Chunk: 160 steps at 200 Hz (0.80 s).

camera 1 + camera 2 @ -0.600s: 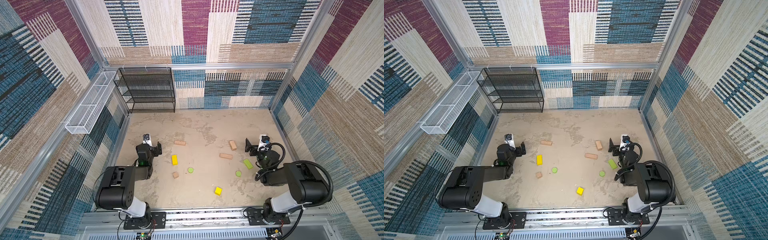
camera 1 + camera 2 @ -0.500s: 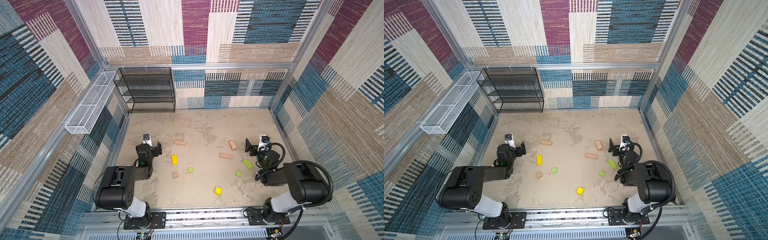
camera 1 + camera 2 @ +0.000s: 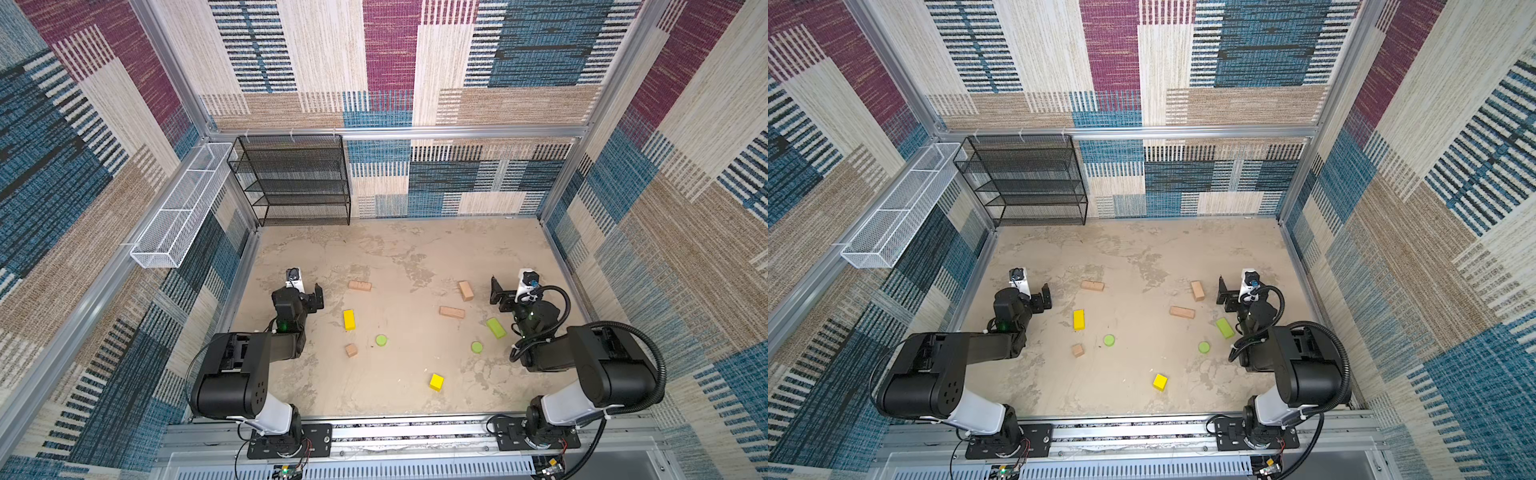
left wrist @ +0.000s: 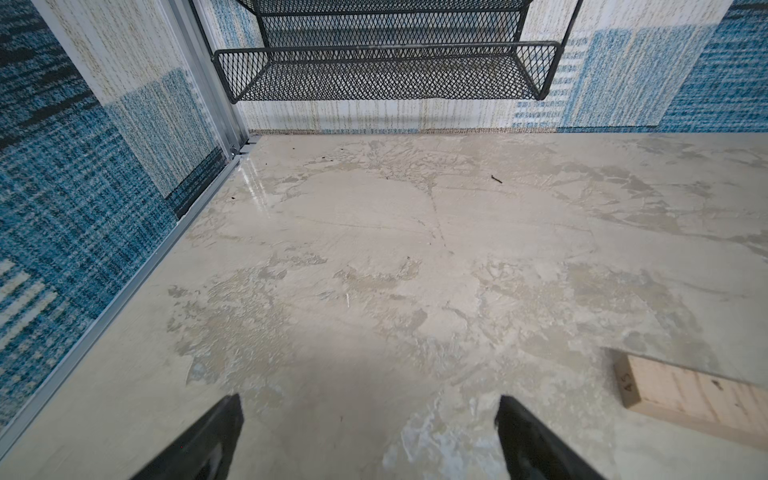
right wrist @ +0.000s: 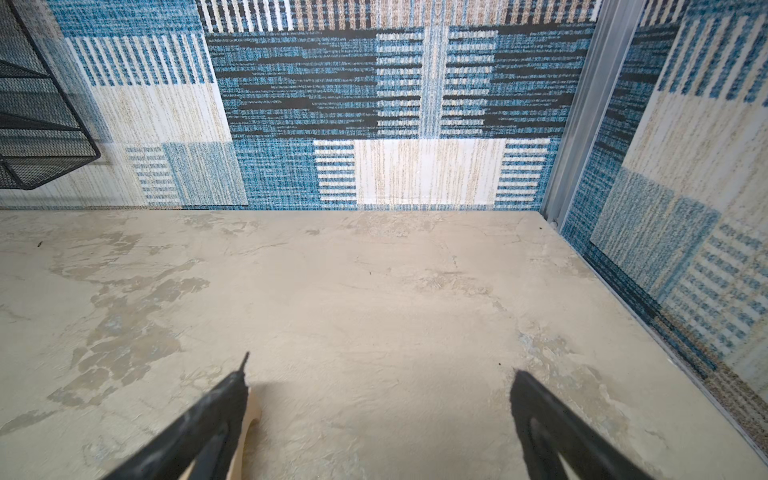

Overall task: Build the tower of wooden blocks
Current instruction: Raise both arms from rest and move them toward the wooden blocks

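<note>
We note left gripper (image 4: pixel 369 411), right gripper (image 5: pixel 380 382): claws apart, empty, low over table (image 4: pixel 374 249), elbows folded back.

Tan bar (image 4: pixel 685 399) end — "45" or "A5"

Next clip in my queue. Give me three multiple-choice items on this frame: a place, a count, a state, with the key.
1. Where is the yellow cube? A) on the table, nearest the front rail B) on the shelf C) in the basket
2. How many lime green discs lie there? A) one B) two C) four
3. The left gripper and right gripper are: A) both shut on blocks B) left shut on a bar C) both open, empty
1 A: it lies alone by the front rail. 2 B: two discs lie apart. 3 C: wrist views show spread fingers, nothing between.
</note>
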Motion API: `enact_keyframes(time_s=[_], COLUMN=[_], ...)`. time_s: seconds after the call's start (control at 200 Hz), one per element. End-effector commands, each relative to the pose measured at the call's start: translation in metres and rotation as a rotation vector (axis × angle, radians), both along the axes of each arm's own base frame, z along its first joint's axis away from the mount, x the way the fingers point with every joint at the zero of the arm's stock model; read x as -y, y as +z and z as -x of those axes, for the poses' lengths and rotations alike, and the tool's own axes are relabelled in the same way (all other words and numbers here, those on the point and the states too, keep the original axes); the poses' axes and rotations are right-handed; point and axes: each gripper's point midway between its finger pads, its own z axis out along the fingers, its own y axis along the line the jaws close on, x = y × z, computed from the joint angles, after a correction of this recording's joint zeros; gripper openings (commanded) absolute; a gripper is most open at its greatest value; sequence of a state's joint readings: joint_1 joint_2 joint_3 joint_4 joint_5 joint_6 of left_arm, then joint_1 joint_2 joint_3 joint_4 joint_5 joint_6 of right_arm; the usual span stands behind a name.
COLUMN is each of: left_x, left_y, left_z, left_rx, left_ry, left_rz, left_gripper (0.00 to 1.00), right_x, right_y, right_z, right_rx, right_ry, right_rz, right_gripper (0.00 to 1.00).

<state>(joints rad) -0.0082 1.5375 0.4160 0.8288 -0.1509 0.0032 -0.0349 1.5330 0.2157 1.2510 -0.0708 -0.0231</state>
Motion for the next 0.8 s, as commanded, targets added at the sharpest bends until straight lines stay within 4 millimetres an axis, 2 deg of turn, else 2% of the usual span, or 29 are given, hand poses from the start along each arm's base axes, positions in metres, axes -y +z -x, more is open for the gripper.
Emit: enact_keyframes(time_s=[0.0,0.711,0.796], left_x=[0.0010,0.0011,0.0009], left_y=[0.0009,0.0008,0.0061], left_z=[-0.0012,-0.0008,-0.0010], left_rx=[0.002,0.002,0.011], left_ry=[-0.004,-0.006,-0.007], left_rz=[0.007,0.009,0.005], left_gripper=[0.99,0.99,0.99], right_x=[-0.0008,-0.0011,0.0001], right_y=[0.0044,0.0048,0.0057], right_z=[-0.0013,-0.0006,-0.0013], right_rx=[0.015,0.017,0.017], right_ry=[0.005,0.006,0.000], right_rz=[-0.008,-0.008,-0.008], right_gripper=[0.99,0.99,0.99])
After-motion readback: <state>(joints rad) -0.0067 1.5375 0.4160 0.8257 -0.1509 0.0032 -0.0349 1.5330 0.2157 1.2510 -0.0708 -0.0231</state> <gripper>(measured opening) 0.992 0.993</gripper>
